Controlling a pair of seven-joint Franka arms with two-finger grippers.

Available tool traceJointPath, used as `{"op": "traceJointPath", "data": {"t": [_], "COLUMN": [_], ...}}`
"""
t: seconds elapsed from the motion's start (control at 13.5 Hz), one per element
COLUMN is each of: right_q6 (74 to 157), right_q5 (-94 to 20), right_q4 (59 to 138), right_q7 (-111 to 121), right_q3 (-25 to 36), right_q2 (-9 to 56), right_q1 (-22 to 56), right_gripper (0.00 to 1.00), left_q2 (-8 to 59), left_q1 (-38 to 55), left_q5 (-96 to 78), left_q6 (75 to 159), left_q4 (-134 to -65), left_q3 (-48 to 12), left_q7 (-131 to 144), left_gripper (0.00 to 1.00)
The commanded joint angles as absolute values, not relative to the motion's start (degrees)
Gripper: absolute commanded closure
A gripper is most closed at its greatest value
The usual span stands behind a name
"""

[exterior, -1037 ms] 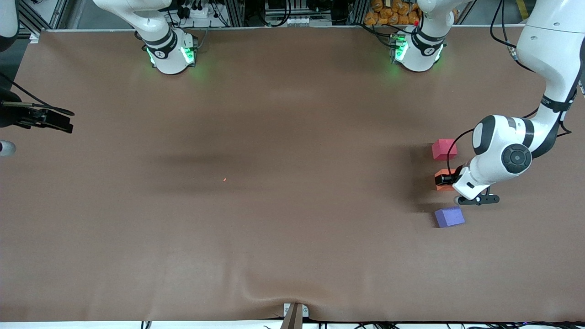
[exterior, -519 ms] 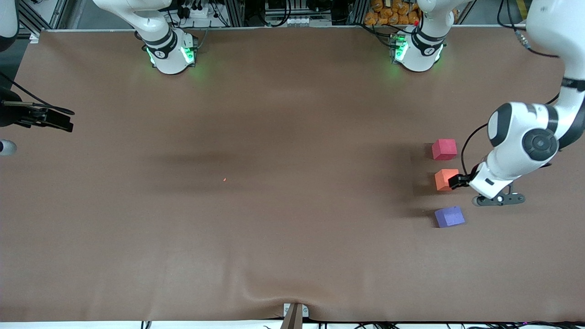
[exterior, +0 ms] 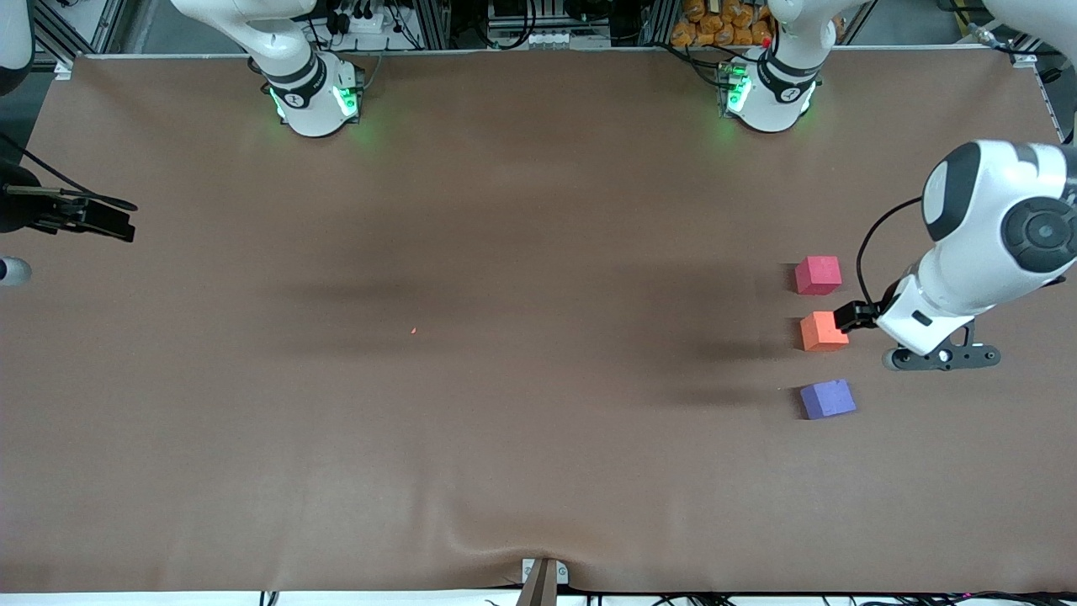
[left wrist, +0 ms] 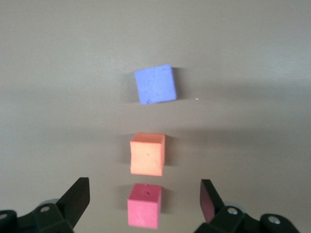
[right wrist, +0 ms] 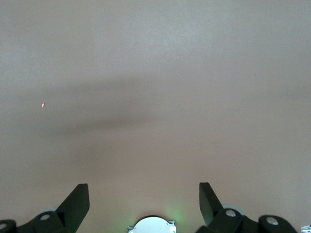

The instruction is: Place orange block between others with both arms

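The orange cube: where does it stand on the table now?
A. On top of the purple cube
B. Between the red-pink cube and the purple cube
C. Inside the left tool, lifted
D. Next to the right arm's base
B: the orange cube rests on the table between the red-pink cube and the purple cube, touching neither.

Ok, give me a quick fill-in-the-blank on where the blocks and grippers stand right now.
1. The orange block sits between the red-pink block and the ____ block.
2. The left gripper is ____ and holds nothing.
3. Nearest the front camera is the ____ block.
4. The right gripper, open, holds ____.

Missing words: purple; open; purple; nothing
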State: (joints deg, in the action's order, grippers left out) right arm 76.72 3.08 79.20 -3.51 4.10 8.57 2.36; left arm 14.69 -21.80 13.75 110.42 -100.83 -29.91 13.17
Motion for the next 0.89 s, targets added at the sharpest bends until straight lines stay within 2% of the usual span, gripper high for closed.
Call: {"op": "traceJointPath", "data": {"t": [0.0,0.07,0.22,0.3,0.81], "right_q6": [75.9,75.8,75.6,75.6,75.6], "right_q5": [3.8,3.8,3.9,4.0,4.2], "right_q4": [78.8,78.8,78.8,78.8,78.8], "right_q7": [-2.7,-2.7,-2.7,-2.7,-2.7], "right_q3": [4.0,4.0,4.0,4.0,4.0], "right_q2": [8.3,8.2,8.2,8.2,8.2], "right_q1": [2.3,2.3,2.3,2.3,2.3], "right_gripper": [0.00,0.00,0.00,0.00,0.00], "left_q2": [7.7,5.7,1.8,1.3,-0.2], "left_q1": [-21.3,-17.8,-5.3,-2.7,1.5], "left_q5": [9.0,7.7,5.4,4.9,0.6], "left_q6": [104.8,102.9,101.8,101.1,88.1], "left_q4": [-100.2,-100.1,-100.1,-99.9,-91.2], "left_q3": [-29.5,-25.7,-12.6,-9.8,-4.6], "left_q7": [12.2,12.1,12.1,12.1,4.9], "left_gripper": [0.00,0.00,0.00,0.00,0.00]}}
